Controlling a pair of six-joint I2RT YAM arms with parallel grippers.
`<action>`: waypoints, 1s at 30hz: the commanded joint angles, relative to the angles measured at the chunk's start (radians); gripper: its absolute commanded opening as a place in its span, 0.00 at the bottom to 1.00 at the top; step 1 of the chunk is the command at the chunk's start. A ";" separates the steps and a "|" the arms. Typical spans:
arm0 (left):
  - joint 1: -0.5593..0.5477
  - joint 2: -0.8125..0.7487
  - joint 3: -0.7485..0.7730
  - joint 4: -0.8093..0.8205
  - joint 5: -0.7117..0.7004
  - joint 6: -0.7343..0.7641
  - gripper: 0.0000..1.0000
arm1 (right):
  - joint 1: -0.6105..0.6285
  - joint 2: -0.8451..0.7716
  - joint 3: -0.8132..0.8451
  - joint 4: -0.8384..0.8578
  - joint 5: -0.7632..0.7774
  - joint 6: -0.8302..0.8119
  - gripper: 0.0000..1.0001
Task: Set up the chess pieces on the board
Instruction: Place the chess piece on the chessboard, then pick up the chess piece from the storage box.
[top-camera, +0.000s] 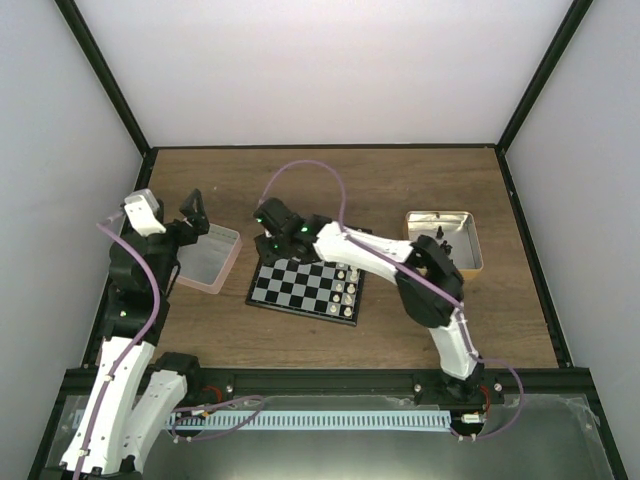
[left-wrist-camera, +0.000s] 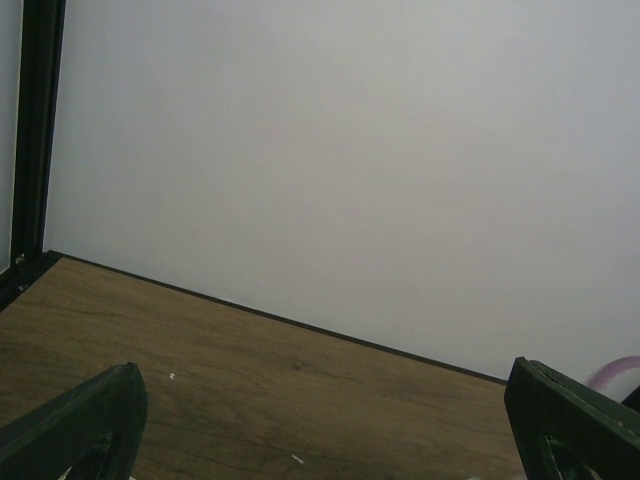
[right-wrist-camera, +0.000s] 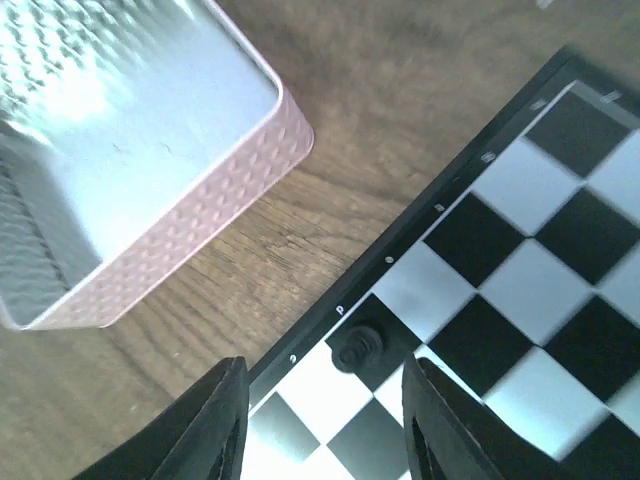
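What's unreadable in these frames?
- Top view: right pincer covers the far-left corner of the board.
- Top view: chess pieces in the tan tray are too small to count.
- Right wrist: black piece is blurred, type unclear; board cut off by the frame.
- Left wrist: board out of frame.

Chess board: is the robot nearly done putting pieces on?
Done: white pieces line the right of the board; one black piece stands at its edge. In hand: nothing, the right fingers are open by it. Left: most black pieces, some in the tan tray.
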 joint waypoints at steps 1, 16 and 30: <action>0.006 0.001 0.009 0.014 0.005 0.008 1.00 | -0.027 -0.194 -0.098 0.084 0.082 0.044 0.44; 0.006 0.015 0.008 0.019 0.014 0.005 1.00 | -0.572 -0.725 -0.629 0.088 0.319 0.103 0.48; 0.008 0.024 0.009 0.019 0.013 0.004 1.00 | -0.996 -0.634 -0.851 0.172 0.151 0.133 0.31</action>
